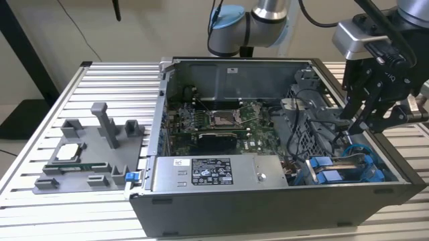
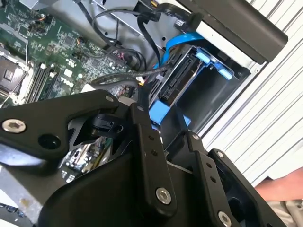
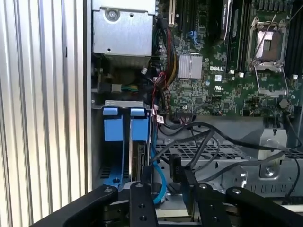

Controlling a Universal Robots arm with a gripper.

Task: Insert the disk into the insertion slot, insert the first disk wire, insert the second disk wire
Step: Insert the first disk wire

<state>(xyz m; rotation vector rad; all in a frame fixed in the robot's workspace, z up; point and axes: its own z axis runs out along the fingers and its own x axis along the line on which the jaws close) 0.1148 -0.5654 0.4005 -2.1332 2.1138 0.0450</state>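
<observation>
The disk (image 3: 137, 161) stands on edge in the insertion slot (image 3: 113, 156), its blue carrier tabs (image 3: 138, 124) level with the bay's front. In the exterior view the disk (image 1: 343, 163) sits low in the open computer case, at the exterior view's right. My gripper (image 1: 346, 129) hangs above the case's right rim. Its fingers are open around the black connector of a disk wire (image 3: 174, 166), which also shows between the fingers (image 2: 137, 124) in the second wrist view. The connector is a short way off the disk's rear edge (image 2: 176, 82). A blue cable (image 3: 160, 182) loops beside it.
Loose black cables (image 3: 213, 142) cross the metal cage by the bay. The motherboard with its CPU socket (image 1: 222, 118) fills the case middle, and the power-supply box (image 1: 214, 173) lies along the front. A grey fixture tray (image 1: 87, 150) sits outside the case. A hand (image 2: 284, 184) rests nearby.
</observation>
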